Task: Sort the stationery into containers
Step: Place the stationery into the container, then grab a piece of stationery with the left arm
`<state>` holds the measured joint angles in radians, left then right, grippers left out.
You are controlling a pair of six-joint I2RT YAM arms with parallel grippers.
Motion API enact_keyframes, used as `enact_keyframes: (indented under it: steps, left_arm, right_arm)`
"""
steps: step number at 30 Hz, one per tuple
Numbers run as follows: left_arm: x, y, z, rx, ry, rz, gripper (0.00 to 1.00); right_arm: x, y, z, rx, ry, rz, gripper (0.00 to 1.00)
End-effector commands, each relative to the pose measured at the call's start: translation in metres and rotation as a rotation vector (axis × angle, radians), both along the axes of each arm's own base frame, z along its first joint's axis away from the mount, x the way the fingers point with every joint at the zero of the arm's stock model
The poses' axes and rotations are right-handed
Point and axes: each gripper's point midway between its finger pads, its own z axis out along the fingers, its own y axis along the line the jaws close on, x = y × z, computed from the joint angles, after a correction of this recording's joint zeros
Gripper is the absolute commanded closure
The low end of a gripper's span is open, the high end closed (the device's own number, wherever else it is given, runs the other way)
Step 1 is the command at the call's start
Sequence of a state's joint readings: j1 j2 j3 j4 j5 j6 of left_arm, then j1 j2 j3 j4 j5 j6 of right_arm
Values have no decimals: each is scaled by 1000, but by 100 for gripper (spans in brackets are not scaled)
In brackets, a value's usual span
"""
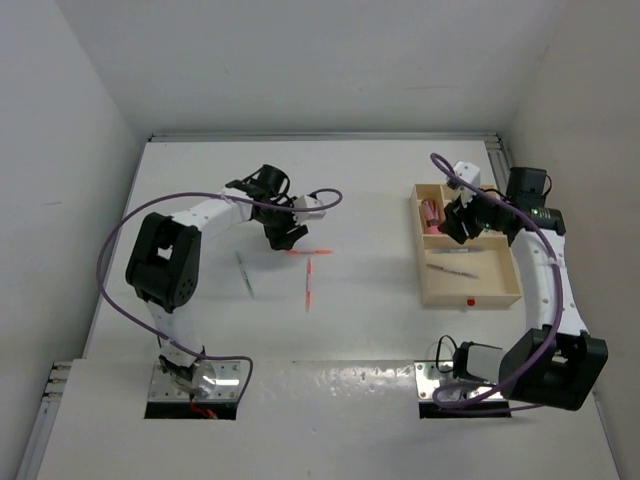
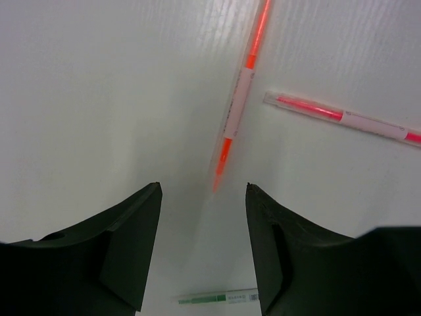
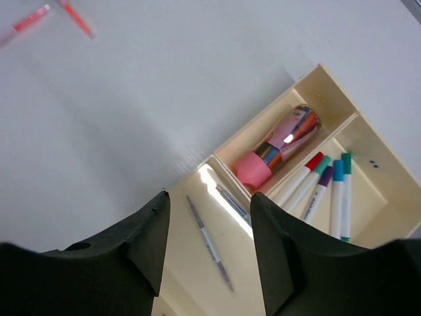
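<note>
Two orange-red pens (image 1: 308, 284) (image 1: 311, 250) and a green-marked white pen (image 1: 244, 273) lie on the white table. My left gripper (image 1: 284, 238) is open and empty just above them. In the left wrist view the gripper (image 2: 204, 191) hovers with one orange pen's (image 2: 239, 105) tip just ahead of it, the second pen (image 2: 345, 117) to the right and the green pen (image 2: 220, 298) below. The wooden tray (image 1: 440, 295) holds a pink-capped tube of coloured pencils, several capped markers (image 3: 322, 187) and two thin grey pens (image 3: 209, 243). My right gripper (image 1: 452, 225) (image 3: 209, 197) is open and empty above the tray.
The tray has a red dot (image 1: 470, 300) on its near rim. Purple cables loop over both arms. Metal base plates (image 1: 195, 385) sit at the near edge. White walls enclose the table on the left, back and right. The two orange pens show blurred at the top left of the right wrist view (image 3: 29, 20).
</note>
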<state>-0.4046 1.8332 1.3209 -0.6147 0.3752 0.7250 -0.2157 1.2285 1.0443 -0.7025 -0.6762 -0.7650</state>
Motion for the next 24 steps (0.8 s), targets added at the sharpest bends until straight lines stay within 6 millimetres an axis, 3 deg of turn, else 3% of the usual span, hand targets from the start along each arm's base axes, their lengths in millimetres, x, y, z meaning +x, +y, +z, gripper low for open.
enact_keyframes:
  steps: [1, 5, 10, 24]
  left_arm:
    - [-8, -21, -5, -57, -2, -98, 40]
    - [-16, -26, -24, -30, 35, -126, 40]
    - [-20, -31, -38, 5, 30, -150, 41]
    - [-15, -12, -76, 166, 10, -136, 53]
  right_arm:
    - [3, 15, 33, 177, 1, -64, 48]
    - [5, 18, 50, 272, 16, -106, 48]
    - [5, 17, 56, 329, 45, -147, 48]
    - [-2, 21, 64, 356, 42, -146, 48]
